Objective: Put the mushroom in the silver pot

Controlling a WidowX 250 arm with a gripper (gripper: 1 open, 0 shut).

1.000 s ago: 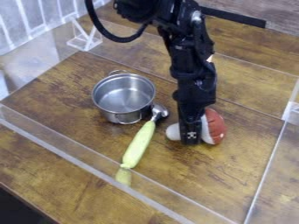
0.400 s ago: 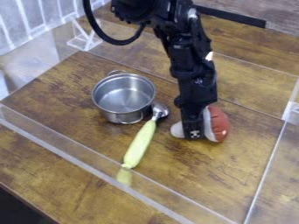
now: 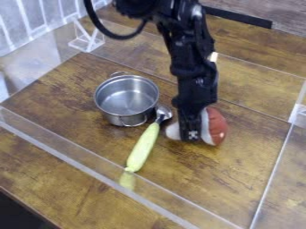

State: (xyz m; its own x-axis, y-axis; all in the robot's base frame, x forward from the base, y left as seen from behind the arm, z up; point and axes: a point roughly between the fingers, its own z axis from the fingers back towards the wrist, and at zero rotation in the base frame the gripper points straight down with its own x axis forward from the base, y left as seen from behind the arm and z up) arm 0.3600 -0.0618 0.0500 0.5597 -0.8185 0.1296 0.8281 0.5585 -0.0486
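Note:
The mushroom (image 3: 212, 125), with a red-brown cap and a white stem, is held just above the wooden table to the right of the silver pot (image 3: 125, 98). My gripper (image 3: 192, 123) points straight down and is shut on the mushroom, its black fingers partly covering the stem. The pot is round, shiny and empty, with a small loop handle at the back. A small gap separates the mushroom from the silver head of a spoon.
The spoon's long yellow-green handle lies on the table in front of the pot, slanting toward the front edge. A clear acrylic wall (image 3: 72, 143) rims the wooden table. A white rack (image 3: 86, 36) stands at the back left.
The fingers have closed on the mushroom. The gripper and mushroom have since risen slightly off the table and shifted a little toward the pot.

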